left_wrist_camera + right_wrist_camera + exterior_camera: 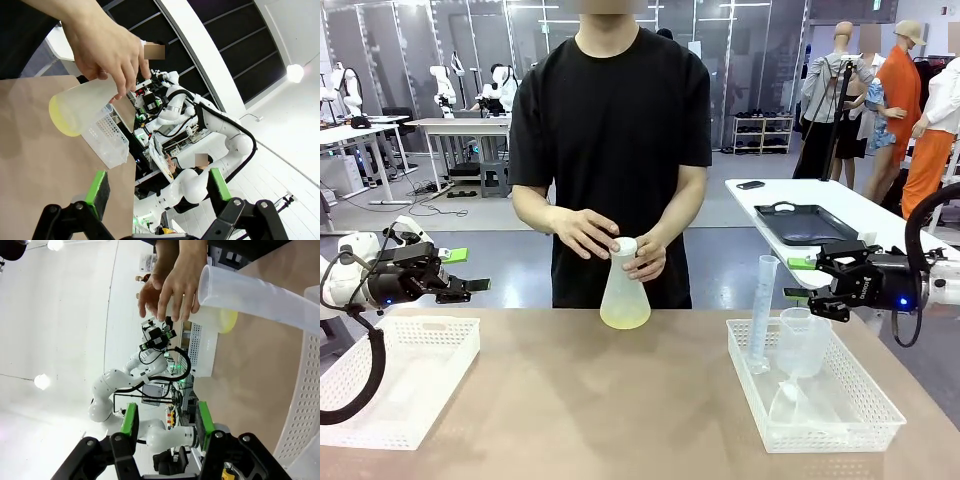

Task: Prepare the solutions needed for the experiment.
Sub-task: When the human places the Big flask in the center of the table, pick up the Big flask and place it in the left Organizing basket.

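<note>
Front view puts the flask [625,285] upright on the table [570,400], at the middle of its far edge. The solution [625,317] is a shallow pale yellow-green layer in the flask's wide base. The person has one hand [585,232] over the mouth and the other hand [645,258] around the neck.

The left gripper [465,272] hovers above the left basket [405,320], jaws spread wide with nothing between them. The left wrist view agrees, looking past its pads [97,192] to the flask under the person's fingers. The right gripper [800,279] hangs over the right basket [800,425], jaws partly apart and empty, close beside the top of the graduated cylinder [762,310]. A beaker [803,340] stands next to the cylinder.

The likeliest trouble is a reach for the flask while those hands are on it — fingers could be struck or pinched. The neck is narrow, tapered and smooth, so a loose or off-centre grip may let it slip and spill. A careless swing by the right arm could also topple the tall cylinder — it looks easy to tip.
</note>
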`<state>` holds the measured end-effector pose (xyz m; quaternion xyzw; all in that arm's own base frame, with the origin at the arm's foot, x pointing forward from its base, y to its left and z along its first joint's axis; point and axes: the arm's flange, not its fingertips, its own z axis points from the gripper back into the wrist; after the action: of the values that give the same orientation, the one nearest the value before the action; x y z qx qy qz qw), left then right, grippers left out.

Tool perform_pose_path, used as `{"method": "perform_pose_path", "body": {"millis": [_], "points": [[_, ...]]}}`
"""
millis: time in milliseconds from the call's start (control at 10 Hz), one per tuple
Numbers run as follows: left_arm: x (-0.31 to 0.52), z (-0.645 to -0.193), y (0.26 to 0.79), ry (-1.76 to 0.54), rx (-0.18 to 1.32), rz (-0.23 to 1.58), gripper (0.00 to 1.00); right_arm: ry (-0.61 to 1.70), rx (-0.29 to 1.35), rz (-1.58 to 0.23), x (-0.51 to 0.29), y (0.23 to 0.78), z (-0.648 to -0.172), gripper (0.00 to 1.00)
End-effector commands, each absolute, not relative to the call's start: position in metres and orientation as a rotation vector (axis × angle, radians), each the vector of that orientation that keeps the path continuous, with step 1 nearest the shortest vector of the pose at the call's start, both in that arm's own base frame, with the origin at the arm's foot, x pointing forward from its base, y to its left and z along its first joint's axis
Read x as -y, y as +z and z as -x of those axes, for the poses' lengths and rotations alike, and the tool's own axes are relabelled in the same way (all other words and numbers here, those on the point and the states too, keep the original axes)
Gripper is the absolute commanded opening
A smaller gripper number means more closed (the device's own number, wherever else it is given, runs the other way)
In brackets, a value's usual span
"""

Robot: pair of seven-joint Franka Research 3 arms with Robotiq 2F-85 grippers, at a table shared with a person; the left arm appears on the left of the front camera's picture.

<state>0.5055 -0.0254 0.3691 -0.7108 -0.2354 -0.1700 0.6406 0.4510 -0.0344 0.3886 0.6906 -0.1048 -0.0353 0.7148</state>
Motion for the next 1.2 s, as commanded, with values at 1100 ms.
{"method": "perform_pose_path", "body": {"millis": [1100], "points": [[0.0265,-0.5036,0.3692,-0.398,0.534,1.599,1.0,-0.086,0.236,-1.539,0.0355,0.3876,-0.4491,0.59]]}}
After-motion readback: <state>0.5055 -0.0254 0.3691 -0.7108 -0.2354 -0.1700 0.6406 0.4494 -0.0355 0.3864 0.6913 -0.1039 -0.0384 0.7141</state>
